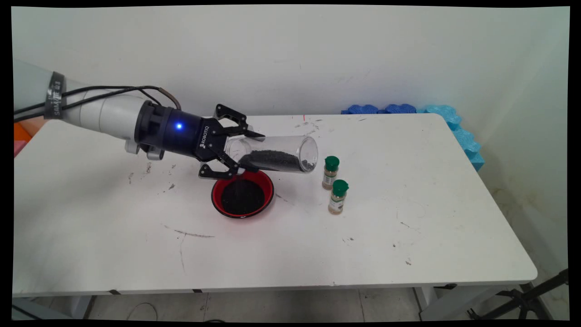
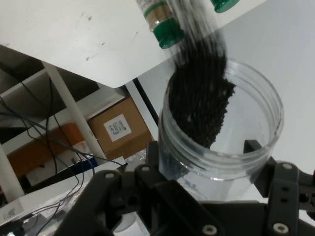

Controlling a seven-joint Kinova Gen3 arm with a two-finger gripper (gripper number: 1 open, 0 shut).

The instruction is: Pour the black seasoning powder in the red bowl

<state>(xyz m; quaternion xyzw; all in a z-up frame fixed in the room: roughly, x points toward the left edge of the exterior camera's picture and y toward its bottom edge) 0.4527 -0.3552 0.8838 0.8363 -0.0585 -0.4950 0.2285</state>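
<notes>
My gripper (image 1: 247,152) is shut on a clear plastic jar (image 1: 277,154), held almost on its side above the table with its open mouth pointing left. Black granules (image 1: 272,160) lie along the jar's lower wall. In the hand view the jar (image 2: 221,132) sits between my fingers with the black granules (image 2: 199,103) piled inside. Just below the gripper stands a red bowl (image 1: 243,194) holding more black granules. Two small spice bottles with green caps (image 1: 330,172) (image 1: 338,196) stand right of the bowl, close to the jar's closed end.
Blue foam pieces (image 1: 408,110) line the table's far right corner and right edge. The white table (image 1: 408,236) carries dark scuffs and specks. In the hand view, a cardboard box (image 2: 120,128) and cables lie beyond the table's edge.
</notes>
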